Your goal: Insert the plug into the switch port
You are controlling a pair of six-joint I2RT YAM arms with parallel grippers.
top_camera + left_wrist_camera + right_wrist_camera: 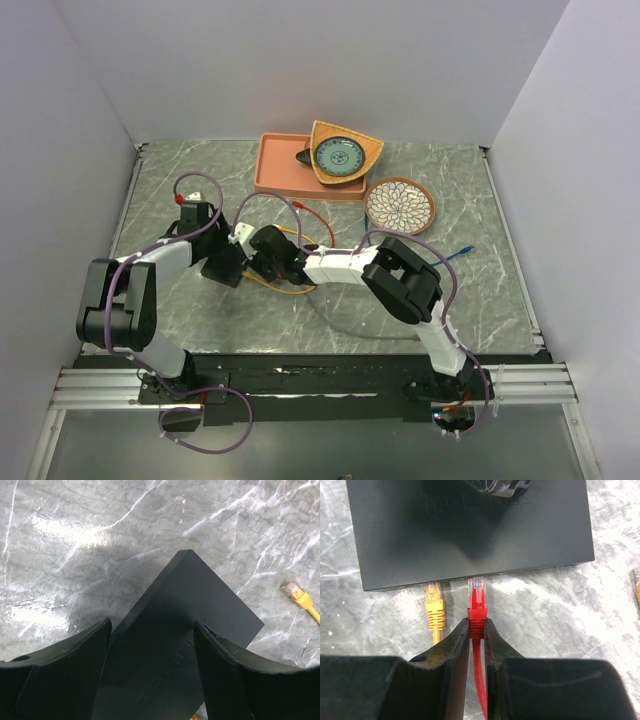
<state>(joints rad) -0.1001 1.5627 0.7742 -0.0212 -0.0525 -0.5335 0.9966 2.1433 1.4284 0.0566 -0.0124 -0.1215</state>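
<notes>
The grey marbled table (pixel 480 290) carries the black switch (pixel 470 525) lying flat, below the left gripper (pixel 152 625) jaws and just ahead of the right gripper (pixel 476 622) jaws. A yellow plug (pixel 434 605) lies just left of the right jaws. A second yellow plug (pixel 297 595) lies right of the left jaws. Well beyond both sit a pink tray (pixel 280 165) and a patterned plate (pixel 400 205).

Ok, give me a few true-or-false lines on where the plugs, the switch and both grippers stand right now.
1. The right gripper is pinching the red plug. True.
2. The red plug points away from the switch. False: its clear tip meets the switch's edge.
3. The left gripper is clamped shut. False: its fingers stand apart over the switch.
4. A yellow plug sits at the switch's edge beside the red one. True.
</notes>
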